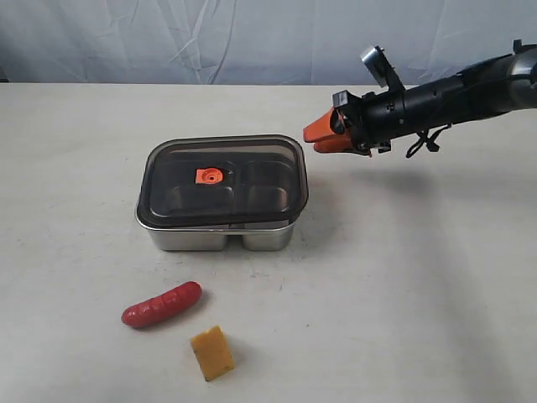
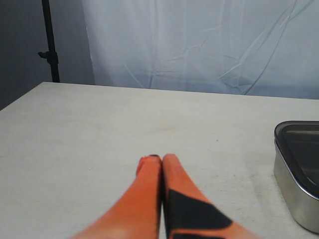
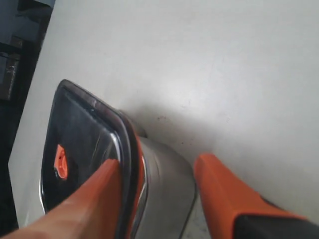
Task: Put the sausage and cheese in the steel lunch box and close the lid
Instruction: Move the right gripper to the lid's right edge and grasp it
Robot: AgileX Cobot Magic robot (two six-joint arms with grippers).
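Plainly, the right gripper (image 1: 312, 139) held its jaws parted and empty, hanging just off the far right corner of the steel lunch box (image 1: 220, 238). The left gripper (image 2: 161, 158) had its jaws pressed together on nothing, well above the table (image 2: 99, 129). The dark lid (image 1: 222, 180) sat on the box. Nearer the camera, the red sausage (image 1: 162, 304) lay on the table, with the yellow cheese (image 1: 211, 353) just beside it, both outside the box.
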